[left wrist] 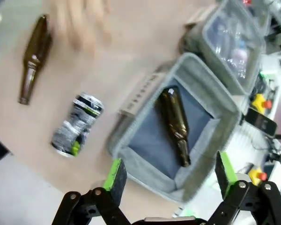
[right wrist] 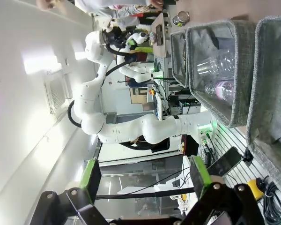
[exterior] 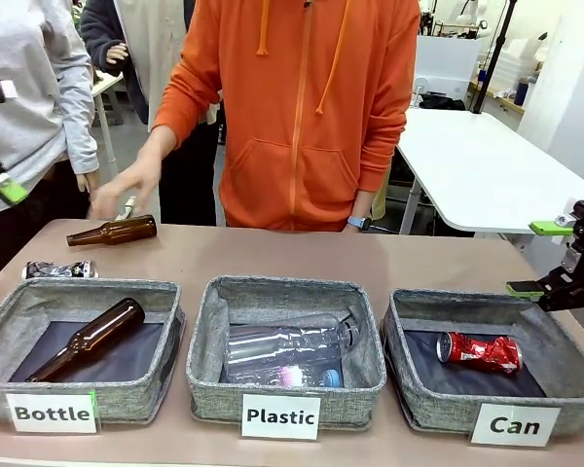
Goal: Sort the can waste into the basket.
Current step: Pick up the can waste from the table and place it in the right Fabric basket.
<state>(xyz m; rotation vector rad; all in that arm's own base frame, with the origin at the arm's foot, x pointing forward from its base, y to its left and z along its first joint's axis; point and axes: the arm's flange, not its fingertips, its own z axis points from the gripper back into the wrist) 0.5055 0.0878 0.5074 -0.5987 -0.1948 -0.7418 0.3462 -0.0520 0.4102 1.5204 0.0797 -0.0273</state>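
The left gripper (left wrist: 169,172) looks down at a slant, its jaws spread wide and the two green pads (left wrist: 114,174) facing each other with nothing between them. The right gripper (exterior: 540,259) comes in from the right edge, rolled on its side so that one finger sits above the other, its jaws just as wide and empty. Across from the robot, the person stretches one hand (exterior: 127,190) out low from an orange sleeve (exterior: 190,92), fingers loose and blurred; the other arm (exterior: 394,146) hangs straight at the side.
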